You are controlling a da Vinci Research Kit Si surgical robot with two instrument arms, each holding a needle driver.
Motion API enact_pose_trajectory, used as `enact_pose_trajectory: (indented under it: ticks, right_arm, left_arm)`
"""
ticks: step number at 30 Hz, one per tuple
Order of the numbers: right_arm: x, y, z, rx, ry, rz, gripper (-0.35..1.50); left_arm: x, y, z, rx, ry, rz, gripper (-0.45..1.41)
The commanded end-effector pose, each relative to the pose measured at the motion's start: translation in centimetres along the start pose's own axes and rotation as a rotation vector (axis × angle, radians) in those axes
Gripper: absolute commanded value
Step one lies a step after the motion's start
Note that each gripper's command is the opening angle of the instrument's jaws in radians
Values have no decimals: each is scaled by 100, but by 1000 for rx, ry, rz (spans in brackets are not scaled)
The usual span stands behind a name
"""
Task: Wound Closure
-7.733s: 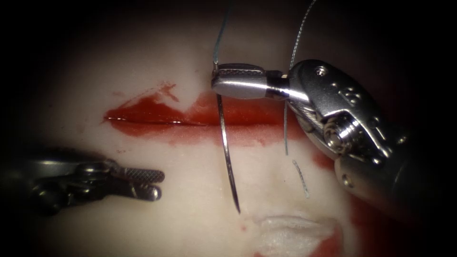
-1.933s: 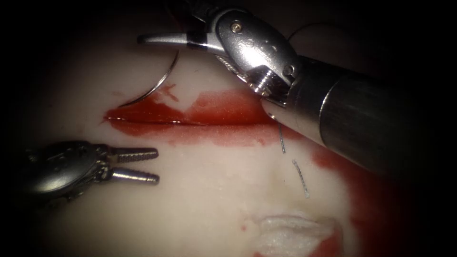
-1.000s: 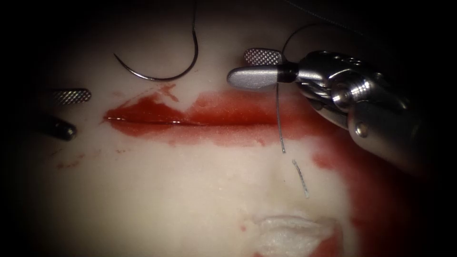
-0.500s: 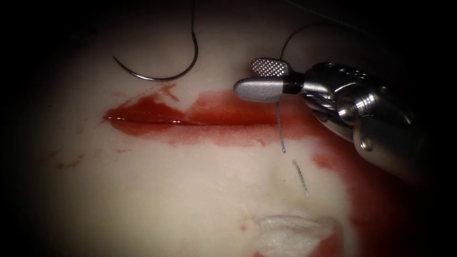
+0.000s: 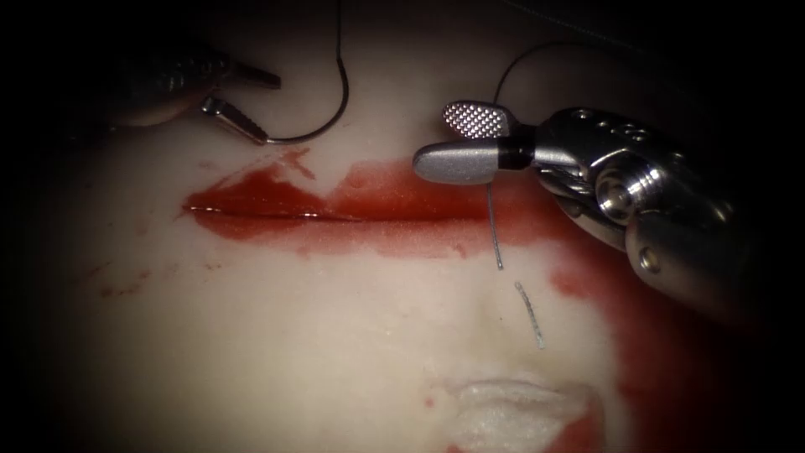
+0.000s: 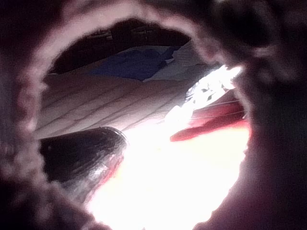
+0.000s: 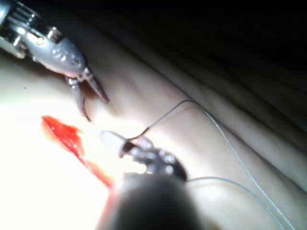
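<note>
The tissue [image 5: 335,352], pale pork belly, carries a level cut [image 5: 277,216] ringed with red fluid [image 5: 402,197]. The right tool [image 5: 470,141] hovers just above the cut's right part, its jaws spread and holding nothing; a short stretch of thread [image 5: 495,231] hangs below them across the fluid, and a cut end of thread [image 5: 530,315] lies further below. Well to that tool's left, the left tool [image 5: 239,105] has come in from the upper left with its jaws parted, the lower one touching the tip end of the curved needle [image 5: 327,117]. The needle lies flat on the tissue above the cut, not in it. By my judgement, the step in hand is picking the needle up; closing squarely on its curve is what that calls for.
</note>
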Motion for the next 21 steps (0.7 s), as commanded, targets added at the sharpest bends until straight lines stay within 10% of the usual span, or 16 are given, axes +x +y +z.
enact_pose_trajectory:
  ticks: [1, 16, 21]
  right_arm:
    - [9, 2, 10, 3, 4, -4, 69]
    - [13, -1, 9, 2, 3, 2, 76]
    - [13, -3, 9, 2, 2, 5, 76]
  left_arm:
    - [-6, 11, -3, -5, -4, 9, 14]
    - [7, -2, 10, 39, 29, -66, 2]
    - [16, -3, 19, 42, 55, -133, -45]
